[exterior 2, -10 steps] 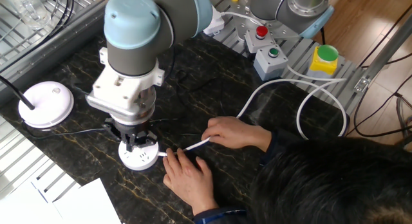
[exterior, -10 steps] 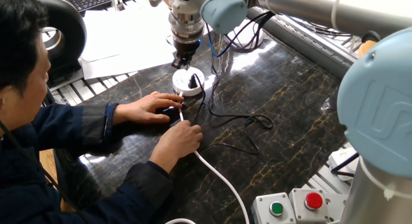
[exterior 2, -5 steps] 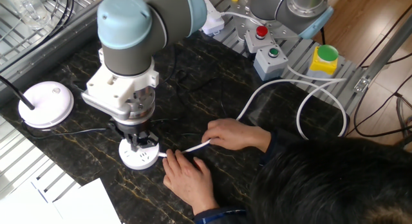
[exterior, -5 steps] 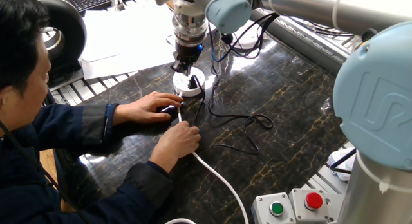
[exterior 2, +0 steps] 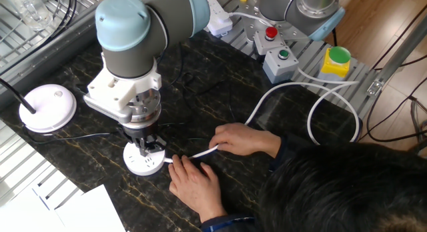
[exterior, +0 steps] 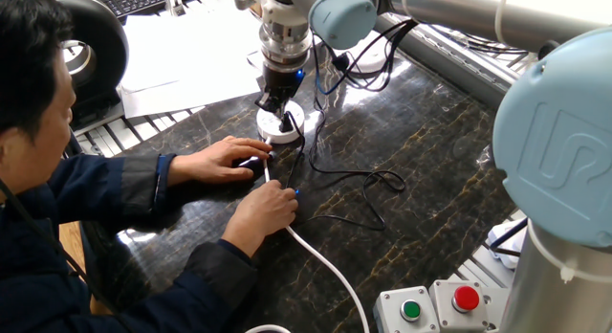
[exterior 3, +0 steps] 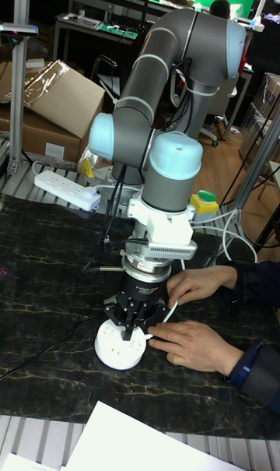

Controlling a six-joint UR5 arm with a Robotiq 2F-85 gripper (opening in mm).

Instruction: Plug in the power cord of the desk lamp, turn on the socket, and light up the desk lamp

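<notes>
The socket [exterior 2: 145, 162] lies flat on the dark marbled table [exterior 2: 220, 99], lower left of centre in the other fixed view, its holed face turned up and its thick white cable [exterior 2: 200, 153] running off to the right between a person's two hands. The gripper [exterior 2: 144, 147] points straight down on it with its long axis upright, the fingers closed in around a small dark piece that looks like the plug, though the views do not show the grip clearly enough to tell whether it is clamped. One hand [exterior 2: 195, 184] rests on the table holding the white cable just beside the socket, and the other hand [exterior 2: 243, 137] pinches the cable farther along. One fixed view shows the thin black power cord [exterior: 368, 185] trailing in loose loops toward the frame's centre, which the tall fixed view does not show. The other fixed view alone shows the desk lamp [exterior 2: 47, 107], a flat white disc at the left edge, well apart from the socket. The tall fixed view adds a rectangular white power strip [exterior 3: 66, 190] at the table's far left, cardboard boxes [exterior 3: 62, 101] and a workshop room behind. A button box [exterior 2: 283, 62] sits near the upper right of the other fixed view.
</notes>
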